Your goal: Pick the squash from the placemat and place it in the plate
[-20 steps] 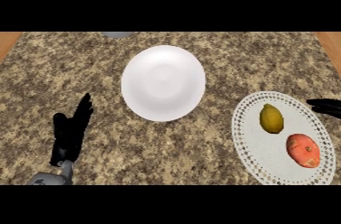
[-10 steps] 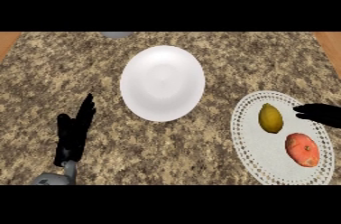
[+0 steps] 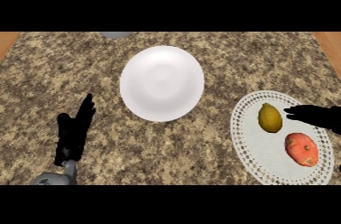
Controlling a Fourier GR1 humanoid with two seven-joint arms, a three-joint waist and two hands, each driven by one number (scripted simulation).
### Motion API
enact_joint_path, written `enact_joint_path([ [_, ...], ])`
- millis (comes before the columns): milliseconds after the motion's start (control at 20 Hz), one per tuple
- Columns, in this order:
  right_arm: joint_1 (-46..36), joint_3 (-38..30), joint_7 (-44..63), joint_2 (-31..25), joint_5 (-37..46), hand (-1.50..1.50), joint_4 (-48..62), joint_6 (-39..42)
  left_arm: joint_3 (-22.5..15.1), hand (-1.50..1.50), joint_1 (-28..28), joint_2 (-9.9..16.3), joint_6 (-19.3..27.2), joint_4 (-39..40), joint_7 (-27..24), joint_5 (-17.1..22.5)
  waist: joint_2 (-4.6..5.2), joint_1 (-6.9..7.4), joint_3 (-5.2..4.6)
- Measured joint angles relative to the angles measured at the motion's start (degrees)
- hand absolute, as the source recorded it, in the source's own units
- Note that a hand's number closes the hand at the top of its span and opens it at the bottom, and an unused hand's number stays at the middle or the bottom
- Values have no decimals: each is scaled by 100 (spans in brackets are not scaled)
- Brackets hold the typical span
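Observation:
A small yellow lemon (image 3: 269, 118) lies on the white lacy placemat (image 3: 256, 144) at the right. My right hand (image 3: 318, 116) comes in from the right edge, fingers stretched out and open, its tips just right of the lemon and apart from it. The white plate (image 3: 162, 82) sits at the centre of the counter with nothing on it. My left hand (image 3: 73, 133) rests open at the lower left, fingers up.
A red-orange round squash (image 3: 301, 149) lies on the placemat below the lemon, close under my right hand. A grey object (image 3: 117, 35) peeks in at the top edge. Wooden strips edge the granite counter at both upper corners.
My right hand has moved in from the right edge leftward over the placemat toward the lemon. The left hand, squash and plate have stayed put.

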Motion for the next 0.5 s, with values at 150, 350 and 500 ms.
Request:
enact_joint_path([
  [150, 71, 48, -33, 141, 189, -150, 87, -101, 55, 0, 12, 1, -50, -94, 98, -35, -2, -7, 0],
  [350, -24, 69, -24, 365, 402, -150, 287, -120, 118, 0, 54, -69, -114, -65, 53, -86, -3, -3, -2],
  [500, -32, 66, -46, 483, 514, -150, 385, -139, 107, 0, 192, -124, -135, -143, -37, -168, -9, -6, -1],
])
